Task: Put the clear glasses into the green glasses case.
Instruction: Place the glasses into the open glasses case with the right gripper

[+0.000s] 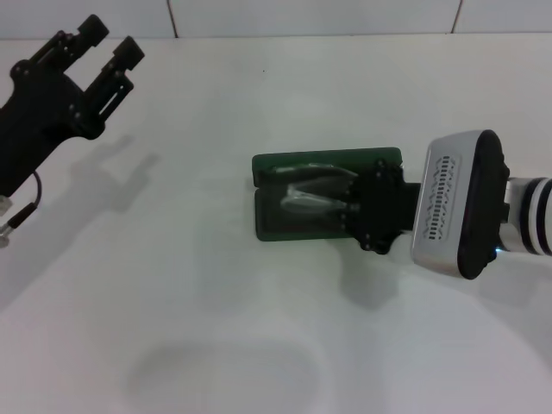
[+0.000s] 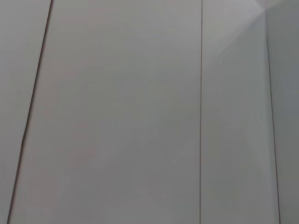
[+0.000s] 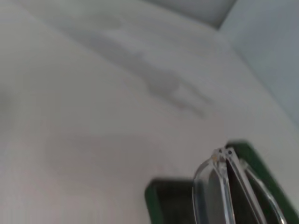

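A wide white table (image 1: 259, 328) fills the head view, with a pale tiled wall along its far edge.

At the far left, the robot's left arm is raised over the table's far left corner. Its black left claw (image 1: 108, 45) points up and away, with its two fingers standing apart and nothing between them. It is well apart from everything else. The left wrist view shows only pale wall panels with thin dark seams.

Near the middle of the table, a little to the right, lies the dark green rectangular hard glasses case (image 1: 323, 194), open, with its lid folded back on the far side and its darker lining showing. Just over the tray the right claw holds the pair of fully transparent plastic glasses (image 1: 306, 200), their clear frame and folded arms running along the case's length. The right wrist view looks along the same glasses (image 3: 224, 186) from close up, with the case's green rim (image 3: 152, 200) around them.

To the right, the black right claw (image 1: 355, 200) reaches in over the right end of the case, at the glasses. Its fingers are clamped on the glasses. Behind it is a silver and black wrist housing (image 1: 457, 203), and the arm runs off the right edge.
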Controlling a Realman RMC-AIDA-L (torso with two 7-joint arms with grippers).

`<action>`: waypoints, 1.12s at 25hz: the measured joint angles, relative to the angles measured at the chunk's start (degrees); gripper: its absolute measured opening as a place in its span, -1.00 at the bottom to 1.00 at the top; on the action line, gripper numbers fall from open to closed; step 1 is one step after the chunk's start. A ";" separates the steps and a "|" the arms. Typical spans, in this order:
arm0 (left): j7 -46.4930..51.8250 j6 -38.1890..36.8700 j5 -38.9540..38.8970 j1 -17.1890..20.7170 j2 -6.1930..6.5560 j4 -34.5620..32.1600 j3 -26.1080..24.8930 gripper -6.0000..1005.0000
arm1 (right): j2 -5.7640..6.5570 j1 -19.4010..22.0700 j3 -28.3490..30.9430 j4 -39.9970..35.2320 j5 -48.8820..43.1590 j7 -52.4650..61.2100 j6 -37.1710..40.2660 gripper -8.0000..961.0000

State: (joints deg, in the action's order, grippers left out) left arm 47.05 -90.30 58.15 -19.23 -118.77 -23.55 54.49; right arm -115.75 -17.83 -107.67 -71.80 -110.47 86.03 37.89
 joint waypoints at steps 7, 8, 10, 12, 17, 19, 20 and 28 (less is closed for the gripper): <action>0.40 1.90 0.82 -0.97 0.03 0.00 -0.05 0.19 | -0.19 -0.90 -0.35 2.42 -3.90 2.57 -1.87 -0.65; 0.43 2.09 0.83 -1.00 0.04 0.00 -0.03 0.19 | -0.18 -0.92 -0.47 2.59 -3.94 2.57 -2.40 -0.64; 0.42 2.14 0.83 -1.00 0.03 0.00 0.04 0.19 | -0.17 -0.92 -0.57 2.74 -4.16 2.59 -3.21 -0.64; 0.42 2.15 0.83 -1.00 0.03 -0.03 0.07 0.19 | -0.20 -0.92 -0.73 2.76 -4.43 2.60 -3.34 -0.64; 0.42 2.15 0.83 -1.16 0.03 -0.05 0.09 0.19 | -0.24 -0.91 -1.37 2.76 -4.63 2.62 -3.44 -0.63; 0.41 2.15 0.83 -1.23 0.03 -0.02 0.09 0.19 | -0.22 -0.89 -1.38 2.66 -4.65 2.62 -2.99 -0.63; 0.41 2.15 0.83 -1.25 0.03 -0.02 0.09 0.19 | -0.20 -0.88 -1.40 2.60 -4.68 2.59 -2.50 -0.63; 0.45 2.14 0.82 -1.26 -0.06 -0.01 0.09 0.20 | -0.08 -0.88 -1.08 2.14 -4.92 2.56 -1.16 -0.58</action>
State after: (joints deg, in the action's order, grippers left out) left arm 47.50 -88.16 58.97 -20.48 -118.83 -23.56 54.58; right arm -115.83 -18.72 -108.74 -69.66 -115.40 88.59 36.72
